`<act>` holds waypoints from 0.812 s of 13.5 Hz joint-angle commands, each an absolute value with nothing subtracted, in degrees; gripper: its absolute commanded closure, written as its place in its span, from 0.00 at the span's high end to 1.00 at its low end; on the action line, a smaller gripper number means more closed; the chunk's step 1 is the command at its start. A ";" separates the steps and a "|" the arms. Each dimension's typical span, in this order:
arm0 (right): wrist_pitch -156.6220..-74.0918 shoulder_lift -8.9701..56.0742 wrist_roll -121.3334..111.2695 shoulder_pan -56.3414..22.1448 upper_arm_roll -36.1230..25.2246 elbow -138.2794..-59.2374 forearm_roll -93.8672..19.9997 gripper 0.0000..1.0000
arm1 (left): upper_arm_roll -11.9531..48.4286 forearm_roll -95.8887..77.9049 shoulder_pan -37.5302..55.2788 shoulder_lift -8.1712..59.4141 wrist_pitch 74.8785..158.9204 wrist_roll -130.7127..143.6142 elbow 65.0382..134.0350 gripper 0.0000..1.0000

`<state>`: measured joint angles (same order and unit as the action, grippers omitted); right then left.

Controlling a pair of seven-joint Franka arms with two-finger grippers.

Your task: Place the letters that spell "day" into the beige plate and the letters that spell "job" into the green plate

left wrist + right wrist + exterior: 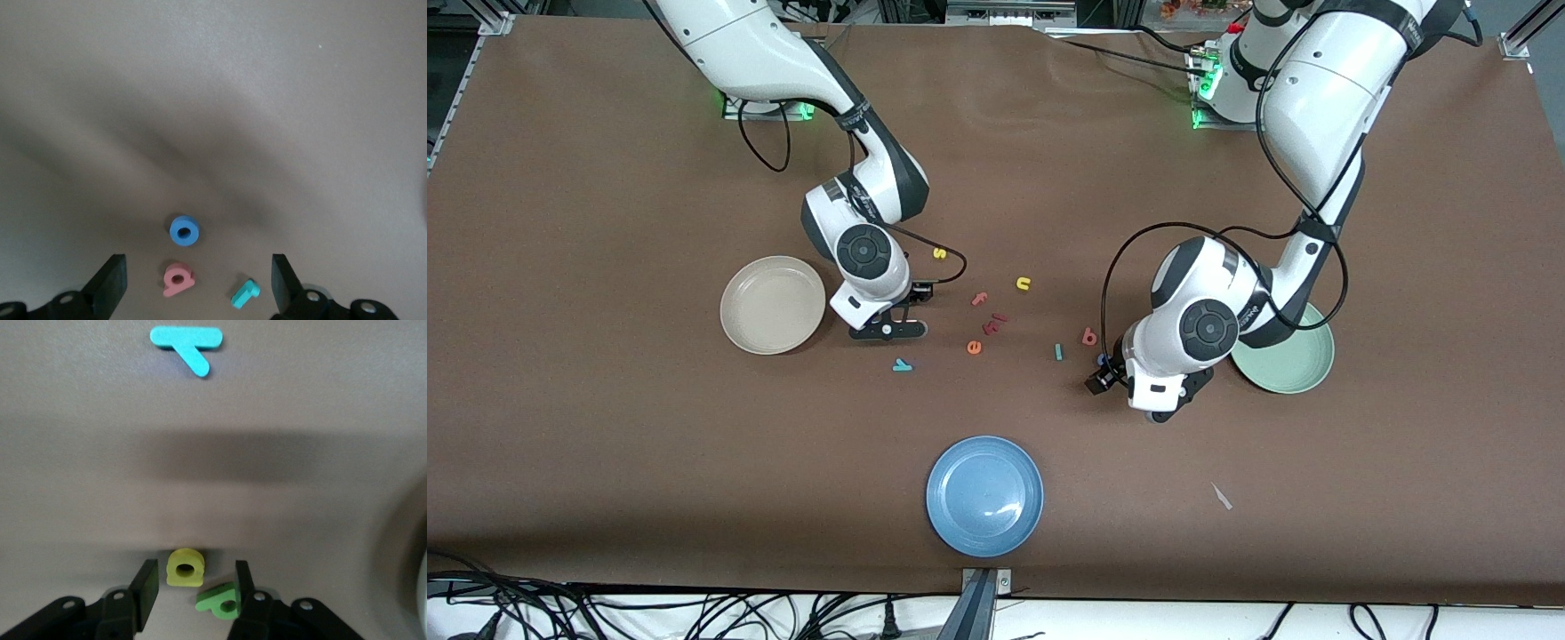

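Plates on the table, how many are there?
3. The beige plate lies toward the right arm's end. The green plate lies toward the left arm's end, partly covered by the left arm. The blue plate is nearest the front camera.

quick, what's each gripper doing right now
left gripper: open, low over the pink b, holding nothing
right gripper: fingers part open around the yellow letter, not yet gripping it
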<state>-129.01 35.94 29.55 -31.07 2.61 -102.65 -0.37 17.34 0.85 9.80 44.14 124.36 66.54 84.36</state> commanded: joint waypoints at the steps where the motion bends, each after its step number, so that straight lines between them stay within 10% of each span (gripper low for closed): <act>1: -131.22 36.39 30.41 -31.90 2.20 -103.36 -0.18 0.54 | 16.96 -0.79 9.67 43.33 132.59 67.67 90.59 0.87; 5: -131.84 37.09 30.59 -32.34 2.29 -103.45 -0.79 0.54 | 16.79 -0.62 10.19 43.42 136.32 67.94 93.51 0.85; 7: -131.66 37.09 30.67 -32.34 2.28 -103.45 -1.05 0.50 | 16.79 -0.62 10.20 43.42 136.32 68.12 94.30 0.60; 11: -131.75 37.18 32.26 -33.05 2.29 -103.80 -1.14 0.40 | 16.79 -0.09 10.89 43.42 135.62 67.94 94.83 0.42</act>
<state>-130.77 37.17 31.23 -31.99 2.61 -102.80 -0.40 17.29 0.85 9.90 44.62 135.87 67.92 93.72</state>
